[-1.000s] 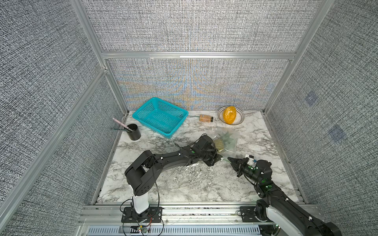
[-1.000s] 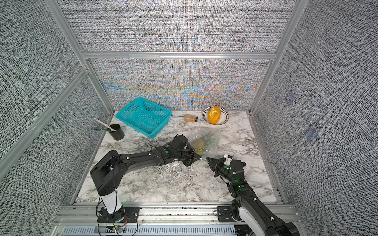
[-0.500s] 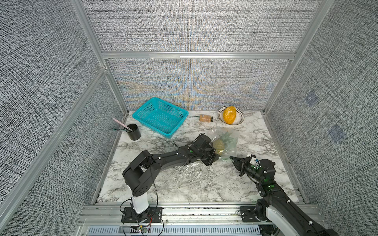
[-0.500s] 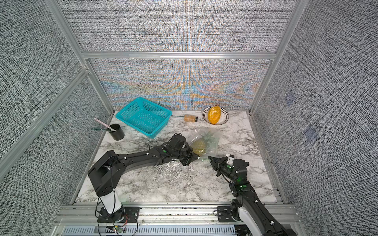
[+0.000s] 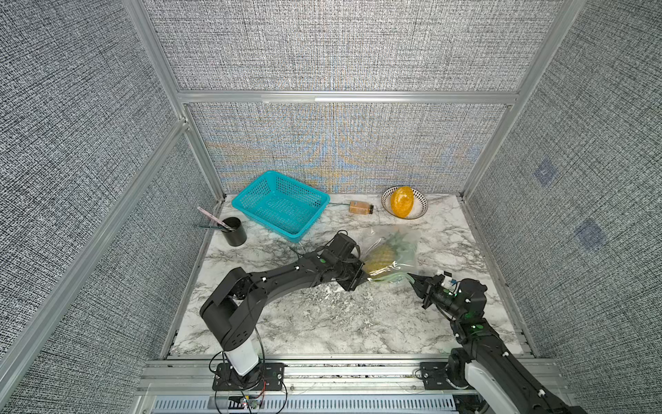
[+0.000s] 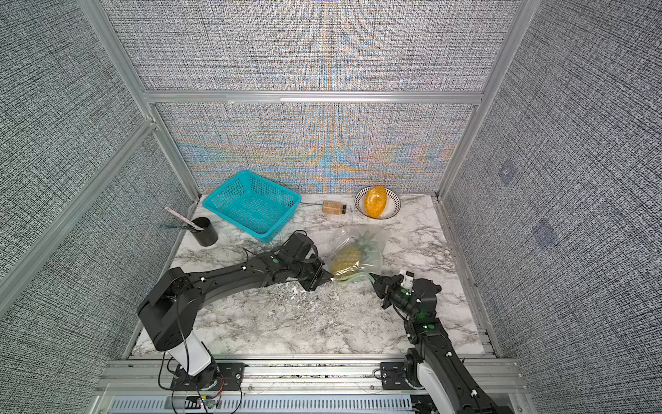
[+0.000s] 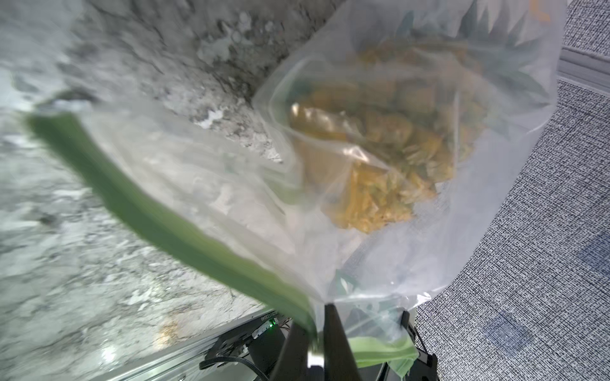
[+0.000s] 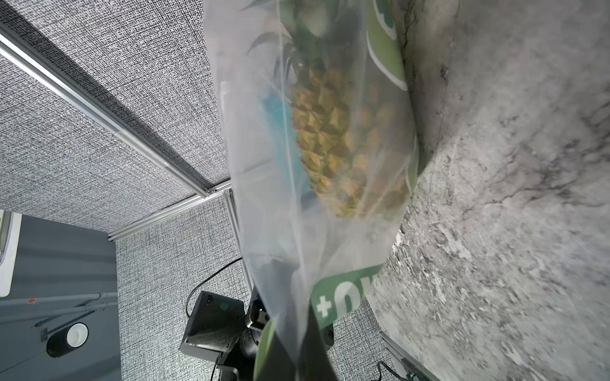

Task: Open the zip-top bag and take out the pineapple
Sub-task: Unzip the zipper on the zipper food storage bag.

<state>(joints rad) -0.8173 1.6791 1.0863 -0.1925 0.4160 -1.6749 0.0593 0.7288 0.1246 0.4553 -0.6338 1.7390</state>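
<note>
The clear zip-top bag [image 5: 403,238] [image 6: 372,236] lies mid-table with the pineapple [image 5: 380,258] [image 6: 344,258] inside it, leaf crown pointing to the back. My left gripper [image 5: 365,277] [image 6: 327,277] is shut on the bag's near edge at its left end. My right gripper [image 5: 410,276] [image 6: 372,276] is shut on the same edge at its right end. In the left wrist view the gripper [image 7: 317,325] pinches plastic beside the green zip strip [image 7: 158,221], with the pineapple [image 7: 379,148] beyond. The right wrist view shows its gripper [image 8: 297,349] pinching the bag [image 8: 264,198] below the pineapple [image 8: 336,132].
A teal basket [image 5: 281,204] stands at the back left. A black cup [image 5: 234,231] holding pens sits near the left wall. A small jar [image 5: 361,207] lies by a bowl [image 5: 419,211] with a smooth orange fruit [image 5: 402,201] at the back right.
My left gripper has drawn leftward and my right gripper slightly rightward, each still holding the bag. The bag's near edge is stretched between them, and more of the pineapple's body shows.
</note>
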